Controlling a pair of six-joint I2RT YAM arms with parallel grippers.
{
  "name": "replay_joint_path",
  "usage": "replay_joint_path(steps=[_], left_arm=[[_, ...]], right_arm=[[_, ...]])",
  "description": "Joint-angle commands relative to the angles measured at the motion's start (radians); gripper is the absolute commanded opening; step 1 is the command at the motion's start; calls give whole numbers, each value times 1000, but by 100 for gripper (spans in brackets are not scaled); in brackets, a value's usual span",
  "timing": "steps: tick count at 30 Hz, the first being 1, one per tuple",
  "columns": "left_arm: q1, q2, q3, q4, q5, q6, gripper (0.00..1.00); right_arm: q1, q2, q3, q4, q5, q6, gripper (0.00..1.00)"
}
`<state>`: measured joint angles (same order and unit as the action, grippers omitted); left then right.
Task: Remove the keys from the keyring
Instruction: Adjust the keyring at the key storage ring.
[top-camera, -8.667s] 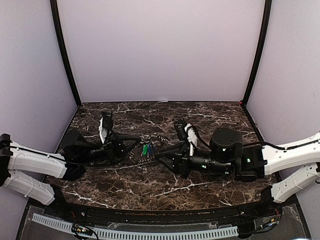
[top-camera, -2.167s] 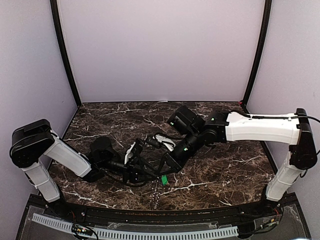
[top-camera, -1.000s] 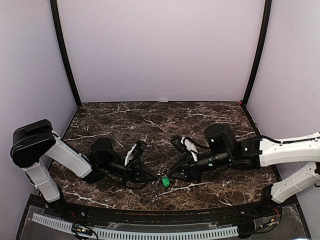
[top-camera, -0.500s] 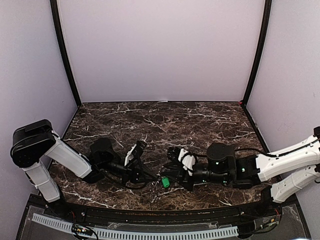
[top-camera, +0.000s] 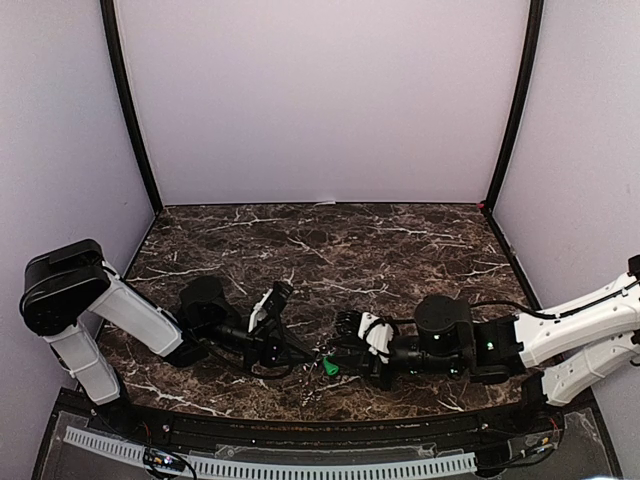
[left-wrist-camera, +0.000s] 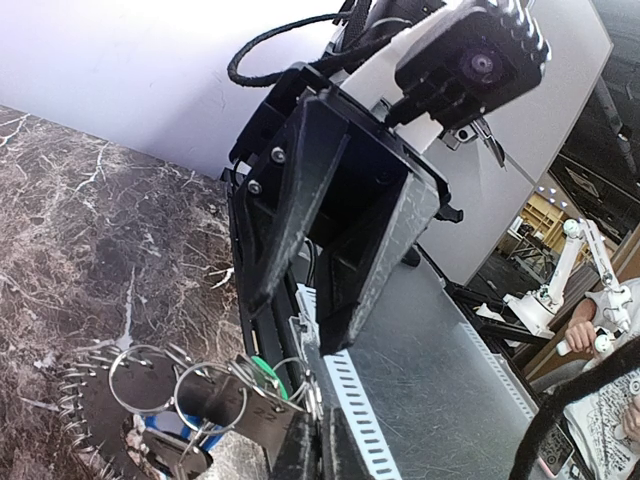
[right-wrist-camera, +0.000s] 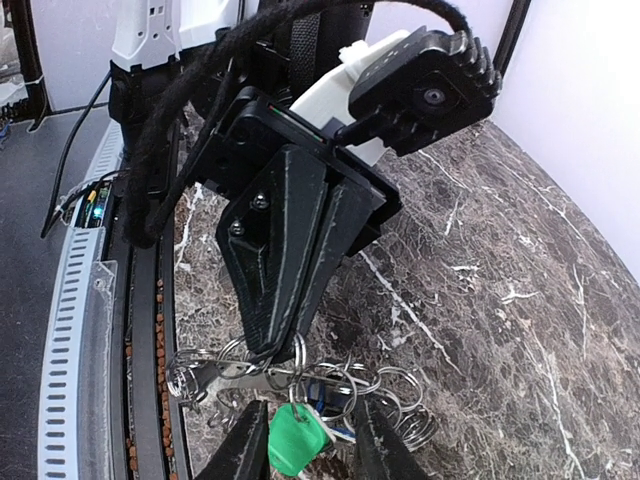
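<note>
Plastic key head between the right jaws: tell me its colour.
Green. The small green plastic key head shows best in the right wrist view.

Dark, white-veined marble table (top-camera: 400, 240); the toothed keyring (left-wrist-camera: 90, 430) is held tilted above it.

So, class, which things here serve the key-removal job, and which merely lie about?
Job: green plastic-headed key; blue plastic-headed keys; flat dark-grey toothed keyring; silver wire split rings; left end effector; right end effector.
Not part of it: dark marble tabletop; white slotted strip along the near edge.
</note>
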<state>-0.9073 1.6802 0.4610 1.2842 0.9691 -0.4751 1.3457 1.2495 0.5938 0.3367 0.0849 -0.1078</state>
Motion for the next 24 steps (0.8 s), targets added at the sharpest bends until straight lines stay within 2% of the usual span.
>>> replay_joint_path(steps=[1, 12, 24], left_arm=[[-4, -56, 4, 29, 1, 13, 0], [-4, -65, 7, 8, 2, 23, 0], [-4, -57, 17, 0, 6, 24, 0]], right_arm=[[31, -2, -10, -11, 36, -8, 29], [34, 43, 27, -11, 94, -49, 22], [38, 50, 46, 2, 109, -77, 19]])
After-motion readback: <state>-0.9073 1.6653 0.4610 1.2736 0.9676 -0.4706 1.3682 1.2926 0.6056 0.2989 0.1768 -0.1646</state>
